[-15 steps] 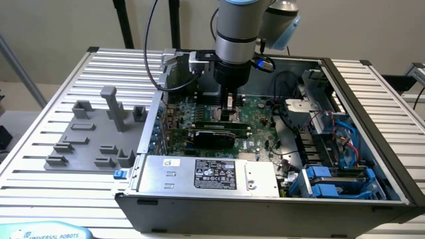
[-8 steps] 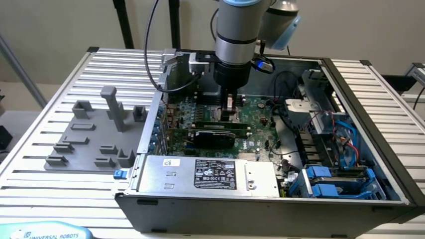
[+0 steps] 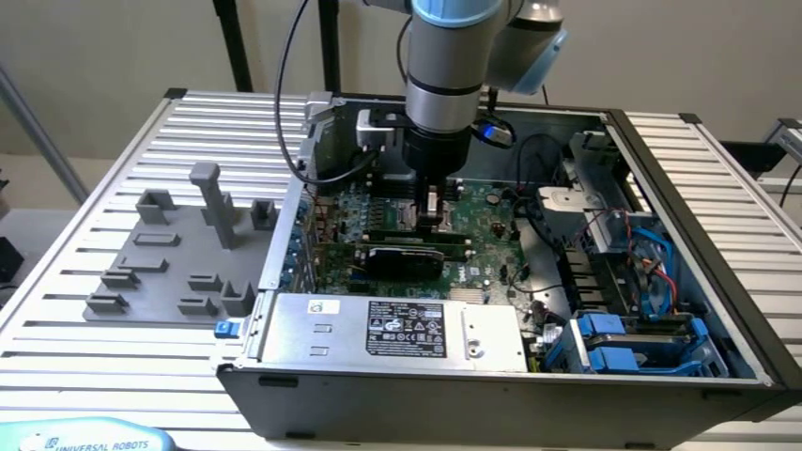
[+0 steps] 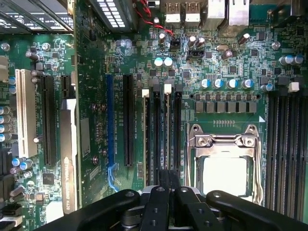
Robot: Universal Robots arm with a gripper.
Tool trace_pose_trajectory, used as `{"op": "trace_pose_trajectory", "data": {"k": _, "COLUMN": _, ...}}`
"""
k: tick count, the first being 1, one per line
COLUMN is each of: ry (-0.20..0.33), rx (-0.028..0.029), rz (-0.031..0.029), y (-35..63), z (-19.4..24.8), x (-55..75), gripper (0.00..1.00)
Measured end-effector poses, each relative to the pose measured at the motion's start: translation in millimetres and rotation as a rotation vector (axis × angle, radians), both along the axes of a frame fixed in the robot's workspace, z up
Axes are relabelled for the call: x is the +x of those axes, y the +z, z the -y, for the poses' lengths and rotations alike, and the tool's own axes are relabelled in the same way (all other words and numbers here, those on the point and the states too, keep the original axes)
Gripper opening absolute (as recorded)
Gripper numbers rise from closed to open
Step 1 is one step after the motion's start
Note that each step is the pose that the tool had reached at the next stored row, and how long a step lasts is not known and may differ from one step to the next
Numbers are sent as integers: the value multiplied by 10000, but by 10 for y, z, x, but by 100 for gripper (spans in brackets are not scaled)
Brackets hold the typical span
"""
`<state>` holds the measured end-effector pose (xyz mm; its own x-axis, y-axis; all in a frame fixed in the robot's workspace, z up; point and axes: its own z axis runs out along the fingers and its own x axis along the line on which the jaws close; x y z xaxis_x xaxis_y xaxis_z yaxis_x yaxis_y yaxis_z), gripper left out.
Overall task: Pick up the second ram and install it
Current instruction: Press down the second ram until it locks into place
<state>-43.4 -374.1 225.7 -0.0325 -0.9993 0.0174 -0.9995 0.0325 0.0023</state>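
Across the slatted desk [image 3: 113, 362] we see the open computer case [image 3: 501, 376] at frame centre, arm reaching down inside; closed jaws of our gripper [image 3: 433, 224] hover over the motherboard [image 4: 91, 144], above the second ram [image 4: 166, 130] seated upright beside the CPU socket [image 4: 224, 168].

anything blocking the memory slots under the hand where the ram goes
Nothing visible does. The shut hand sits right over the memory slots beside the CPU socket, and nothing lies across them.
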Motion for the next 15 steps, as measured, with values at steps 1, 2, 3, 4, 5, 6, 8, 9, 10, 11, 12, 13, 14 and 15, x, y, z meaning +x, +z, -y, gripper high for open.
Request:
{"op": "trace_pose_trajectory", "data": {"k": 1, "ry": 1, "rx": 0, "rz": 0, "y": -18, "z": 0, "x": 0, "gripper": 11}}
{"op": "trace_pose_trajectory", "data": {"k": 2, "ry": 1, "rx": -11, "rz": -5, "y": -25, "z": 3, "x": -1, "gripper": 11}}
{"op": "trace_pose_trajectory", "data": {"k": 3, "ry": 1, "rx": -18, "rz": -8, "y": -24, "z": 3, "x": -1, "gripper": 11}}
{"op": "trace_pose_trajectory", "data": {"k": 4, "ry": 1, "rx": -19, "rz": -10, "y": -14, "z": 4, "x": -2, "gripper": 11}}
{"op": "trace_pose_trajectory", "data": {"k": 5, "ry": 0, "rx": 18, "rz": 2, "y": 11, "z": -1, "x": 0, "gripper": 11}}
{"op": "trace_pose_trajectory", "data": {"k": 6, "ry": -3, "rx": 28, "rz": 6, "y": 51, "z": -3, "x": 1, "gripper": 11}}
{"op": "trace_pose_trajectory", "data": {"k": 8, "ry": 1, "rx": 17, "rz": 2, "y": 143, "z": -2, "x": 3, "gripper": 11}}
{"op": "trace_pose_trajectory", "data": {"k": 9, "ry": 1, "rx": 19, "rz": -4, "y": 175, "z": -2, "x": 4, "gripper": 11}}
{"op": "trace_pose_trajectory", "data": {"k": 10, "ry": -1, "rx": 18, "rz": -9, "y": 184, "z": -2, "x": 5, "gripper": 11}}
{"op": "trace_pose_trajectory", "data": {"k": 11, "ry": 0, "rx": 21, "rz": -10, "y": 183, "z": -3, "x": 5, "gripper": 11}}
{"op": "trace_pose_trajectory", "data": {"k": 12, "ry": 0, "rx": 20, "rz": -11, "y": 183, "z": -3, "x": 5, "gripper": 11}}
{"op": "trace_pose_trajectory", "data": {"k": 13, "ry": 0, "rx": 22, "rz": -10, "y": 183, "z": -3, "x": 5, "gripper": 11}}
{"op": "trace_pose_trajectory", "data": {"k": 14, "ry": 1, "rx": 20, "rz": -11, "y": 184, "z": -2, "x": 5, "gripper": 11}}
{"op": "trace_pose_trajectory", "data": {"k": 15, "ry": 1, "rx": 20, "rz": -11, "y": 184, "z": -2, "x": 5, "gripper": 11}}
